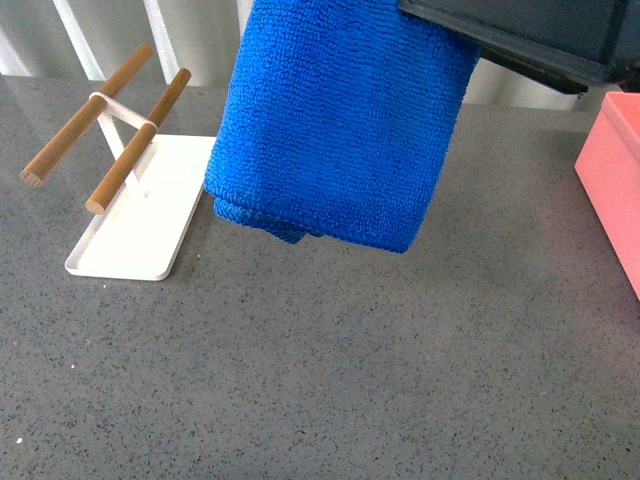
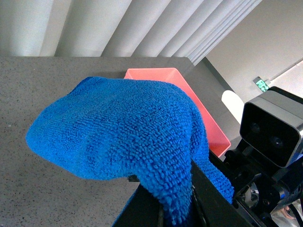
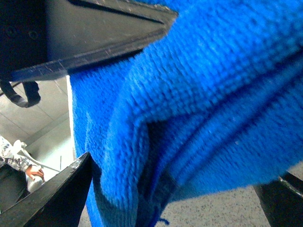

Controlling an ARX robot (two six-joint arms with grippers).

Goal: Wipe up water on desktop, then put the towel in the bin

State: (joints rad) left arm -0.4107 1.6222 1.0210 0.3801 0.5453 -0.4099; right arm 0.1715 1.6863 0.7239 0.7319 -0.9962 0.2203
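Up off the desktop [image 1: 350,390], mid-scene: towel [image 1: 330,120] hangs in the air, folded in thick layers, lower edge clear of the surface. Right gripper [image 3: 131,85] is clamped on it; the right wrist view shows blue pile packed between its 2 black fingers [image 3: 94,28], speckled grey visible underneath. In the front view the right arm's dark housing [image 1: 520,35] sits top right and the towel drops from it, down and to the left. The left wrist view shows the cloth draped over 1 black finger, with a 2-lens camera module [image 2: 272,125] just beside it on the same assembly. Left gripper itself is in shot at the bottom of that view, towel between its fingers.

Bin [image 1: 615,170] sits on the desktop at the right edge, cut off by the frame, bare surface between it and the towel. From the left wrist the towel covers the bin's near end. White tray [image 1: 150,215] lies left of the towel, carrying 2 wooden bars [image 1: 85,115] on a white frame, tilted. White vertical slats [image 2: 118,28] run along the far side.
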